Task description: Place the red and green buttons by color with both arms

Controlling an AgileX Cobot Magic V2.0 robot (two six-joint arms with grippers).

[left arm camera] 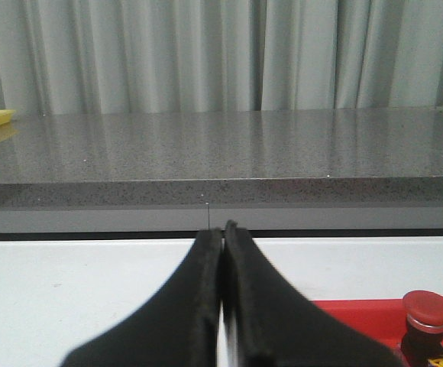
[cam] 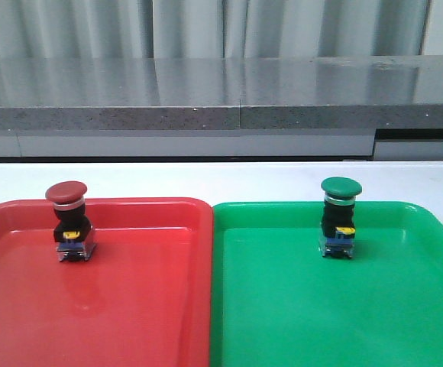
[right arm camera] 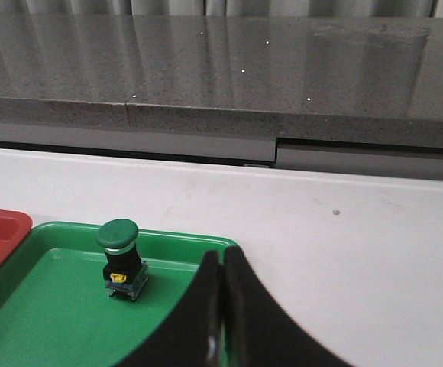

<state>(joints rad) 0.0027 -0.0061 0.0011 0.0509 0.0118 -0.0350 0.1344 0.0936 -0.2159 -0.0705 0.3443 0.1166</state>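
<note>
Front cam sits low, facing forward over the red tray [cam: 130, 306] and green tray [cam: 344, 306] toward a grey ledge [cam: 206, 115]. Each wrist cam looks past its own closed claw, left claw [left arm camera: 223, 229] and right claw [right arm camera: 223, 256], sharing that ledge.

Left claw [left arm camera: 222, 229] and right claw [right arm camera: 221, 256] both pressed closed, holding nothing.

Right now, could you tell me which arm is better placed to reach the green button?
Probably the right: its shut gripper sits beside the green button, while the left wrist view shows only the red button.
</note>
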